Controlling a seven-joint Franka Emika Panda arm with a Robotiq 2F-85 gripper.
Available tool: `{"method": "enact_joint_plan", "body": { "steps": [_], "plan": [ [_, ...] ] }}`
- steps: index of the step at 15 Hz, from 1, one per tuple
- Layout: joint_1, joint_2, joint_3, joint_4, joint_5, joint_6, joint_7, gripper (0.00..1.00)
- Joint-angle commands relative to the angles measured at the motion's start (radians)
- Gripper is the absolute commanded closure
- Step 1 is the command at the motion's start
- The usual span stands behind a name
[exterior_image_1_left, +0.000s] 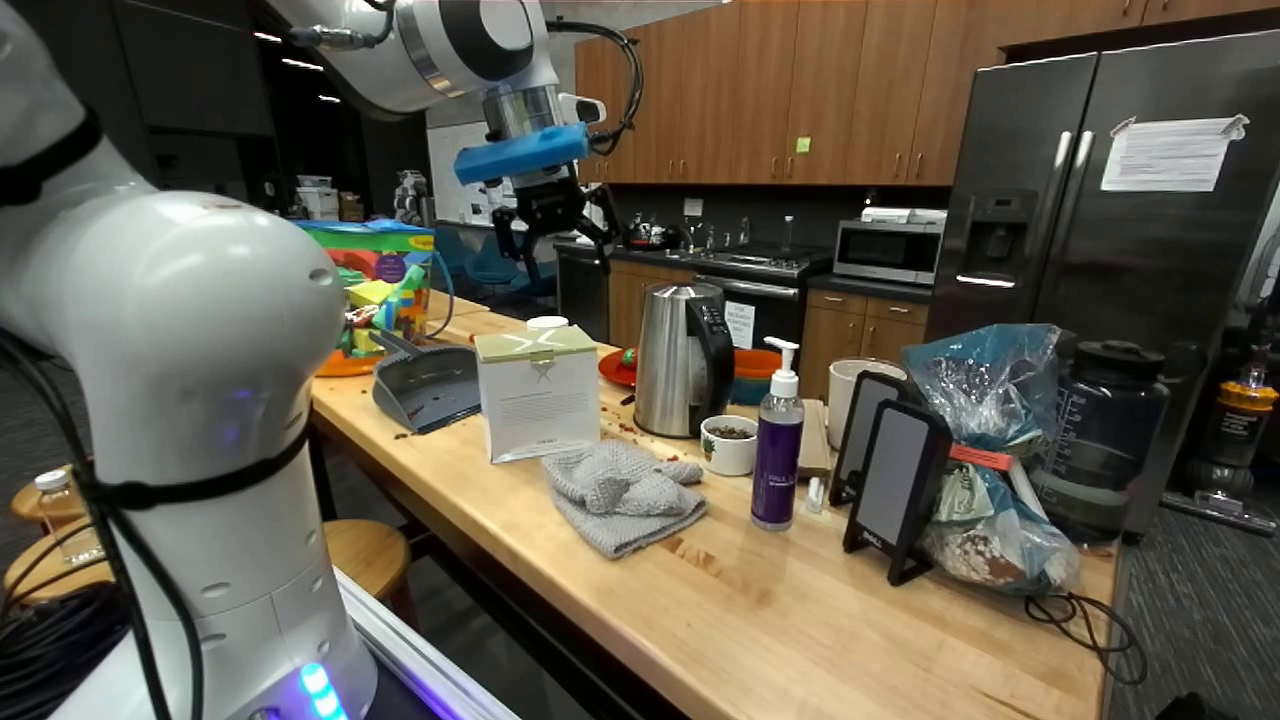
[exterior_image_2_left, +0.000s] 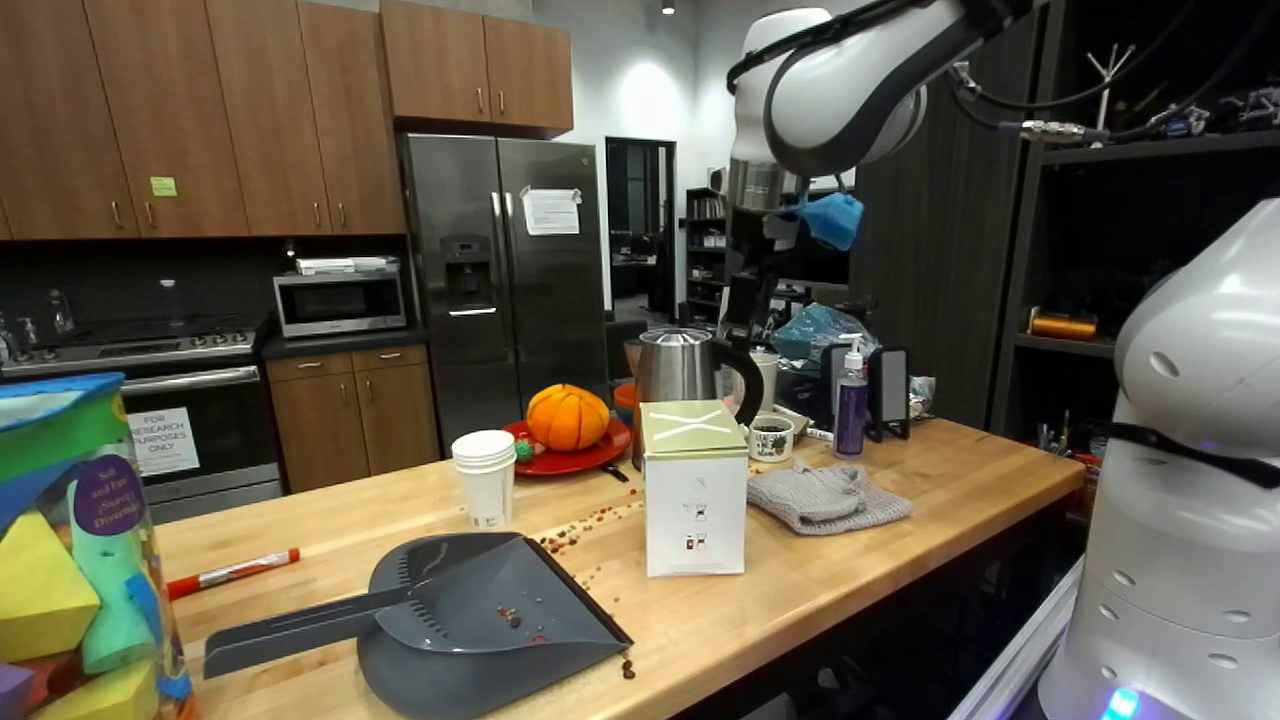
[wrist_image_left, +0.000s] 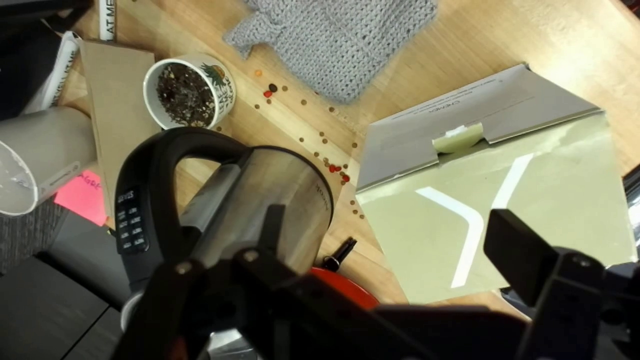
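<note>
Gripper (exterior_image_1_left: 568, 262) hangs above the table (exterior_image_1_left: 850, 640), its fingers (wrist_image_left: 520, 255) spread wide and nothing held between them. We take the kettle (exterior_image_1_left: 660, 370) and the box (exterior_image_2_left: 695, 515) as the nearest things: both stand upright on the table, near each other but apart, and an exterior view shows a gap between the fingers and both. In the wrist view the kettle shows at left and the box at right.

We judge that positioning is the step in hand. To do it well:
1. We centre the spread over a single thing before lowering.
2. We turn the wrist so that the fingers straddle the chosen part squarely.
3. We descend slowly and check both exterior views, because the kettle's handle (wrist_image_left: 145, 175) could catch a finger.
4. We press the box lightly; its walls would probably dent.

We count:
- one kettle, one box, one cloth (exterior_image_1_left: 625, 490), one bottle (exterior_image_1_left: 776, 460);
- one small cup (exterior_image_1_left: 728, 457) with dark contents;
- two speakers (exterior_image_1_left: 898, 480);
- one dustpan (exterior_image_2_left: 430, 680), one pen (exterior_image_2_left: 234, 572);
- one plate (exterior_image_2_left: 580, 463) bearing one pumpkin (exterior_image_2_left: 567, 417);
- one stack of paper cups (exterior_image_2_left: 485, 490), whose number we cannot tell;
- scattered bits (wrist_image_left: 346, 178), too small to count surely.
</note>
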Motion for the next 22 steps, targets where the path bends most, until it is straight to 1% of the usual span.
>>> {"method": "enact_joint_plan", "body": {
  "steps": [1, 6, 9, 11, 13, 16, 19, 22],
  "plan": [
    [0.006, 0.023, -0.015, 0.037, -0.015, -0.087, -0.034, 0.0],
    [-0.011, 0.024, -0.032, 0.088, -0.048, -0.301, -0.081, 0.0],
    [-0.018, 0.015, -0.059, 0.083, -0.049, -0.36, -0.091, 0.0],
    [-0.017, 0.014, -0.083, 0.062, -0.029, -0.34, -0.098, 0.0],
    [-0.007, 0.03, -0.113, 0.038, 0.008, -0.29, -0.113, 0.0],
    [0.0, 0.079, -0.144, 0.016, 0.084, -0.233, -0.123, 0.0],
    [0.002, 0.13, -0.164, -0.004, 0.173, -0.177, -0.134, 0.0],
    [0.002, 0.173, -0.165, -0.014, 0.245, -0.14, -0.144, 0.0]
  ]
}}
